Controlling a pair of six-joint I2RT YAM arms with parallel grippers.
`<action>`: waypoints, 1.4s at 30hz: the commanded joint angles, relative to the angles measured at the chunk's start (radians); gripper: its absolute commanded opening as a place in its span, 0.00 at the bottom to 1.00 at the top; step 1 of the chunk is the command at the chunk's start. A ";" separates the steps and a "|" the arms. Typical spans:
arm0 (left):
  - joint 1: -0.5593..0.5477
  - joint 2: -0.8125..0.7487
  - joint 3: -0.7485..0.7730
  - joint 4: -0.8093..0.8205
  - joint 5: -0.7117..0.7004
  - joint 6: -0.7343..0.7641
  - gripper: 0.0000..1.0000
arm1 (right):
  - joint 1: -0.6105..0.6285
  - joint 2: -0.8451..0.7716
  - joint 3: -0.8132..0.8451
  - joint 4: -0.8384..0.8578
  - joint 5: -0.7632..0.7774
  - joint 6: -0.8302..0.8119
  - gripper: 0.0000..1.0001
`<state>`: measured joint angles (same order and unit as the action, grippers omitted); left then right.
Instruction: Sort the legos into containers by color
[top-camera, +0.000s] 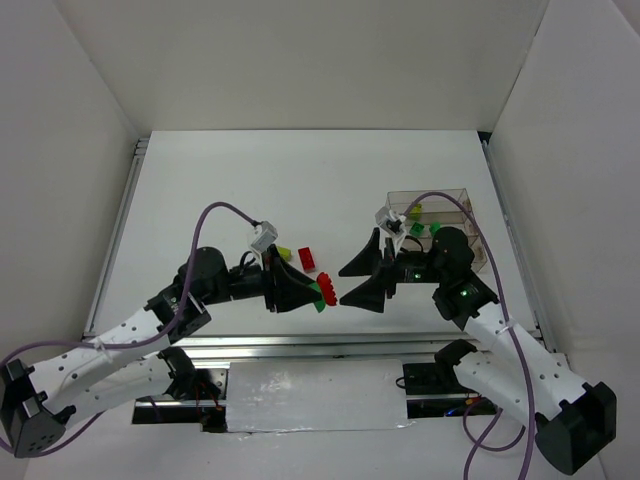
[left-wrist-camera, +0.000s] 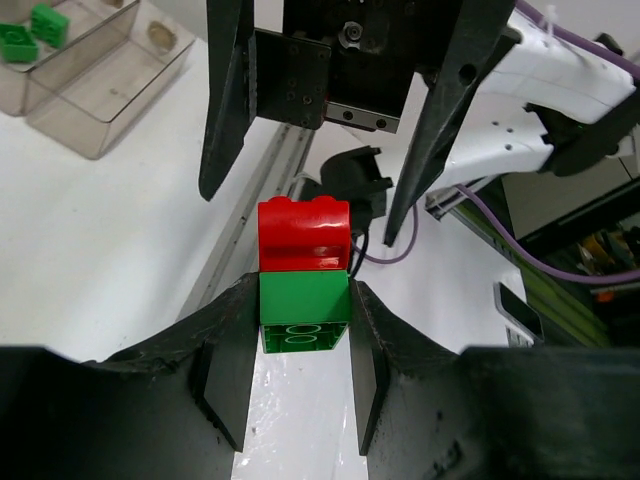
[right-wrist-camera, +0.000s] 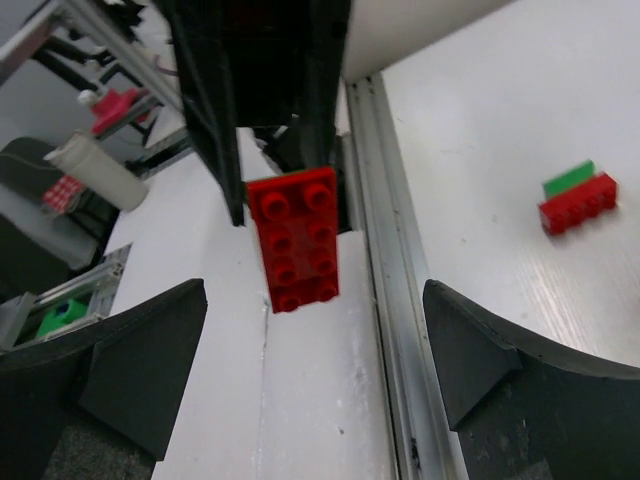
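Left gripper (left-wrist-camera: 305, 340) pinches a green brick (left-wrist-camera: 305, 318) bearing a red brick (left-wrist-camera: 304, 235); right gripper (right-wrist-camera: 315, 350) gapes empty. Two-o'clock trays (top-camera: 432, 196) hold greens (top-camera: 416, 229); most sorting remains.

The left arm reaches rightward, high above the near side, left gripper (top-camera: 316, 291) fingers clamped on a red-and-green lego stack (left-wrist-camera: 303, 290). The right arm reaches leftward, right gripper (top-camera: 342, 286) fingers spread wide, tips just beside it.
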<state>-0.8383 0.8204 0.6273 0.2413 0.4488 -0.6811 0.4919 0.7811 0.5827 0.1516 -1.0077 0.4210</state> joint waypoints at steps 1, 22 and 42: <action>0.002 0.006 0.009 0.122 0.090 0.028 0.00 | 0.036 -0.011 0.014 0.198 -0.094 0.082 0.95; 0.001 -0.056 -0.020 0.101 0.053 0.081 0.00 | 0.110 -0.029 0.005 0.137 0.112 -0.028 0.00; 0.005 -0.095 0.258 -0.740 -0.742 -0.017 0.00 | -0.312 0.256 0.227 -0.515 1.275 0.298 0.00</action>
<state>-0.8356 0.7254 0.8211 -0.3008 -0.0940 -0.6518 0.2165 0.9993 0.7605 -0.1997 -0.0448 0.6086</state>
